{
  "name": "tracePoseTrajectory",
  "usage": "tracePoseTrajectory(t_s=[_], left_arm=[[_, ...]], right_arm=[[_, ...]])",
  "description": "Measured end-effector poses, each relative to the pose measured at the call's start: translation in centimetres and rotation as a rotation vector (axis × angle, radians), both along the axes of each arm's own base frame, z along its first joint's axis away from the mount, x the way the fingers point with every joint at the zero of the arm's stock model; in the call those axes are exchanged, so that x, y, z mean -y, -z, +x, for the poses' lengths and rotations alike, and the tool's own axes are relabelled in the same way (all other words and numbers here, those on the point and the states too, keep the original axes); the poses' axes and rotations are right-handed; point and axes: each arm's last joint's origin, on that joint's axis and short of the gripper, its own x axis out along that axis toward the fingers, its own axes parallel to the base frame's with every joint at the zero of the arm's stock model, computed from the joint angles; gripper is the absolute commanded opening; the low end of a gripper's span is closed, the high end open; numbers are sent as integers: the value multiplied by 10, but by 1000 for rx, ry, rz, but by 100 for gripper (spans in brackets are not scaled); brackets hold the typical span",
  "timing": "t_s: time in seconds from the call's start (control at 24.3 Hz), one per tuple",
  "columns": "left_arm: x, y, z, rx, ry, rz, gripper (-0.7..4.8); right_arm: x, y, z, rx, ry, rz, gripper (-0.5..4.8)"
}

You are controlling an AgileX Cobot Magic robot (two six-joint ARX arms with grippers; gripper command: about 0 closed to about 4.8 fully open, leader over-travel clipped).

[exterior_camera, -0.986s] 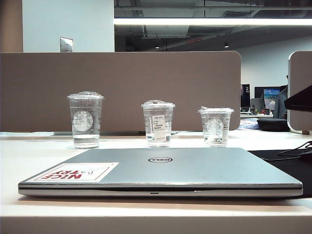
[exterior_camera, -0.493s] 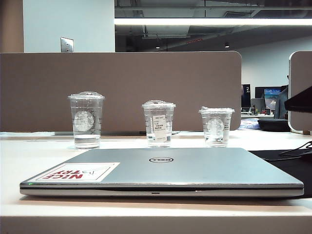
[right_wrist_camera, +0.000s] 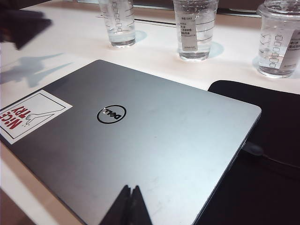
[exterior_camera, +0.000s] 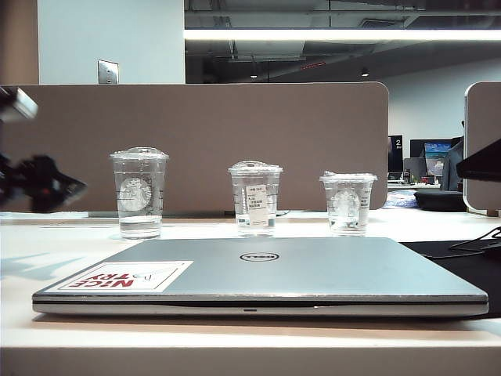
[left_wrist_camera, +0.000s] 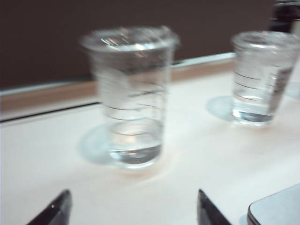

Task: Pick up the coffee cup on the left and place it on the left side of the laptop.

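The left gripper's (left_wrist_camera: 131,208) fingers (left_wrist_camera: 54,211) stand spread apart with nothing between them, their two dark tips low in the left wrist view and pointed at the coffee cup (left_wrist_camera: 131,93), which is near but not touched. In the exterior view this gripper (exterior_camera: 47,184) shows as a blurred dark shape at the far left, above the counter (exterior_camera: 47,251) and apart from the cup. The right gripper's (right_wrist_camera: 130,206) fingers are pressed together, empty, hovering over the near edge of the laptop (right_wrist_camera: 140,140).

The coffee cup (exterior_camera: 138,192) stands upright on the counter, leftmost of three clear lidded cups in a row behind the laptop. It is the tallest, with a domed lid, a round whitish logo and a little clear liquid at the bottom. To its right, well apart, is the labelled cup (exterior_camera: 254,198) with a white rectangular label, and farther right the squat cup (exterior_camera: 347,202) with a round logo.

The laptop (exterior_camera: 258,274) lies closed and flat in front of the cups, lid up, with a "NICE TRY" sticker (exterior_camera: 124,276) at its left corner. The counter to the left of the laptop is bare apart from shadows. A black mat (right_wrist_camera: 262,154) lies under and beside the laptop's right edge. A brown partition (exterior_camera: 196,141) runs behind the cups.
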Motion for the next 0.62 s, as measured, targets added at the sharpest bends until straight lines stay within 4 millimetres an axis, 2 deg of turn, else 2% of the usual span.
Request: tracePoseTrajectory(t_s=[0.25,0.29,0.37,0.41,0.62], left_arm=[[1,22,67,31,132,4,358],[0,25,75,28,135,3,377],[0,30,90,4,140,1,469],[0,34,98,-22,141,-2,479],[-1,44,116,-74,142,0,479]], right_arm=[[0,0,0,0,0,0,-5],[0,0,0,0,0,0,-5],[0,0,0,0,0,0,-5],[0,0,0,0,0,0,-5],[0,0,0,0,0,0,-5]])
